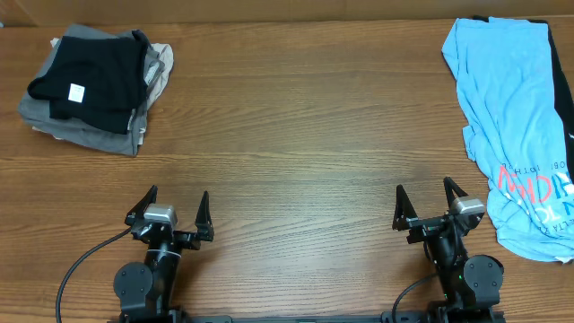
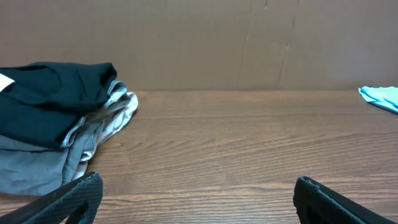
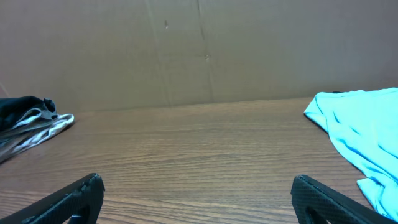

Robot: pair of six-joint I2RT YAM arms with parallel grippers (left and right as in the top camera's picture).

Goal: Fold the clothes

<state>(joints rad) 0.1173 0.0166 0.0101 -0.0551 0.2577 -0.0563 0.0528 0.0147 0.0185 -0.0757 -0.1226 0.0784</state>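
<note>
At the lower edge of the overhead frame, the left gripper (image 1: pixel 177 205) and right gripper (image 1: pixel 423 197) hover above the table, jaws spread wide, holding nothing. No fold looks begun, so I judge this to be the start, with a garment to fetch first. The blue T-shirt (image 1: pixel 511 117) lies rumpled down the right edge, just beside the right gripper. The next move likely calls for that arm to pinch a hem and drag the shirt onto the bare table (image 1: pixel 296 135) centre. At upper left, well apart, a black garment (image 1: pixel 90 76) tops a grey stack (image 1: pixel 90 135). Nothing blocks the reach.
</note>
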